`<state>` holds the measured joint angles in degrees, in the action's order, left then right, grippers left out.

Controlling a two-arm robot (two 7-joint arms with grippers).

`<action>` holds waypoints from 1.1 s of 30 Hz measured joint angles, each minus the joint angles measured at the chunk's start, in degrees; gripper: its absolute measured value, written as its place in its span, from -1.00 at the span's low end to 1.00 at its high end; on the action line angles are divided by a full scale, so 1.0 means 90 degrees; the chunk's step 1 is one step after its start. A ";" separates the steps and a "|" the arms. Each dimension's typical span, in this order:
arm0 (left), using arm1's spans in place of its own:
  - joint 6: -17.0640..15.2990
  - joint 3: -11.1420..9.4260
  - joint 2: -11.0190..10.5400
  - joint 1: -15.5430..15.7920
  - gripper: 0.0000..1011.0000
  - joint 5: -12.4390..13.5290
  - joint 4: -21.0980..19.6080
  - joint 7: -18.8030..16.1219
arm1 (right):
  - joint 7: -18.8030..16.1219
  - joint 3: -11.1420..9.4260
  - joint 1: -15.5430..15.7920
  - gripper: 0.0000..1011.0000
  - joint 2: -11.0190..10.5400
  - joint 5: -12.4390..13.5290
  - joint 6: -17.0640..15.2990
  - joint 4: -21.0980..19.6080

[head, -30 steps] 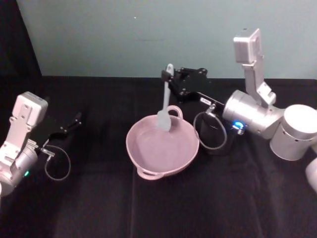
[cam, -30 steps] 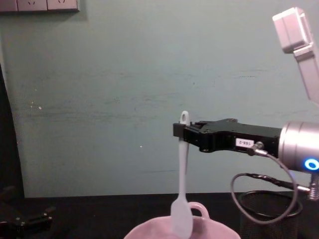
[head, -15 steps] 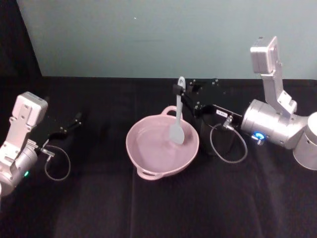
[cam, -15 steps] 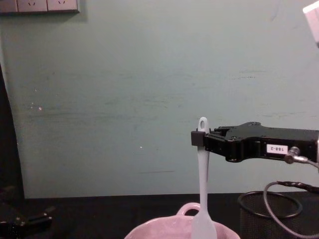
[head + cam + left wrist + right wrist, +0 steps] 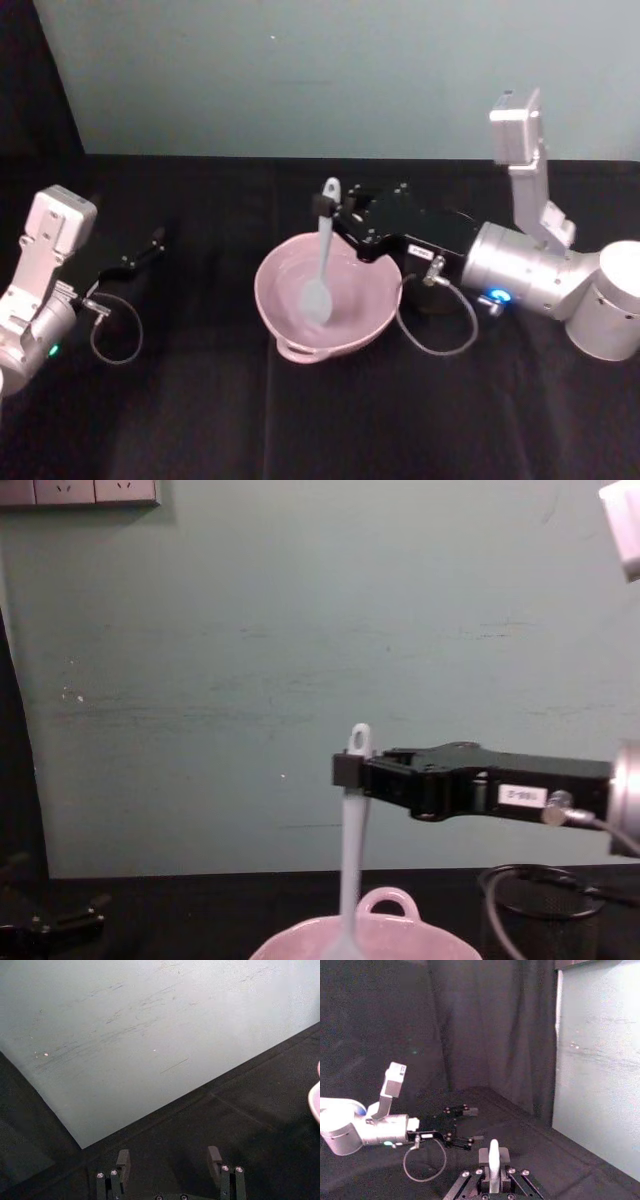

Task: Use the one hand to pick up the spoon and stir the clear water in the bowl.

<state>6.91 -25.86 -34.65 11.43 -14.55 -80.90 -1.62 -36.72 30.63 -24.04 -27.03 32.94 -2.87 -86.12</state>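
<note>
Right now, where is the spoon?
In the head view the spoon hangs nearly upright at the centre, pinched near its handle end by the right gripper, with its head down inside the bowl.

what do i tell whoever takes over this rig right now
Right gripper: fingers shut on the spoon just below its holed handle end, above the pink bowl.
Left gripper: open, parked low at the robot's left, apart from the bowl.
Spoon hangs roughly upright, head down inside the bowl.
Done: spoon picked up and brought into the bowl.
Left: stir the water, probably minding the wire-mesh cup at the bowl's right.
</note>
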 joint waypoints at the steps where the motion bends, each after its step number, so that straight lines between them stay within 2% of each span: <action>1: 0.0000 0.0000 0.0000 0.0000 1.00 0.0000 0.0000 0.0000 | -0.0016 0.0029 -0.0027 -0.76 0.0039 0.0004 0.0019 0.0054; 4: 0.0000 0.0000 0.0000 0.0000 1.00 0.0000 0.0000 0.0000 | -0.0038 0.0136 -0.0159 -0.76 0.0227 -0.0010 0.0169 0.0287; 9: 0.0000 0.0000 0.0000 0.0000 1.00 0.0000 0.0000 0.0000 | 0.0049 0.0269 -0.0425 -0.76 0.0591 -0.0199 0.0430 0.0824; 13: 0.0000 0.0000 0.0000 0.0000 1.00 0.0000 0.0000 0.0000 | 0.0222 0.0289 -0.0608 -0.76 0.0821 -0.0398 0.0576 0.1225; 17: 0.0000 0.0000 0.0000 0.0000 1.00 0.0000 0.0000 0.0000 | 0.0427 0.0211 -0.0696 -0.76 0.0936 -0.0561 0.0665 0.1441; 25: 0.0000 0.0000 0.0000 0.0000 1.00 0.0000 0.0000 0.0000 | 0.0731 -0.0034 -0.0677 -0.76 0.0938 -0.0797 0.0758 0.1473; 33: 0.0000 0.0000 0.0000 0.0000 1.00 0.0000 0.0000 0.0000 | 0.0819 -0.0285 -0.0454 -0.76 0.0629 -0.0952 0.0626 0.1067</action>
<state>6.91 -25.86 -34.64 11.43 -14.55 -80.90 -1.62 -29.35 28.07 -28.12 -21.37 24.37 2.77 -76.52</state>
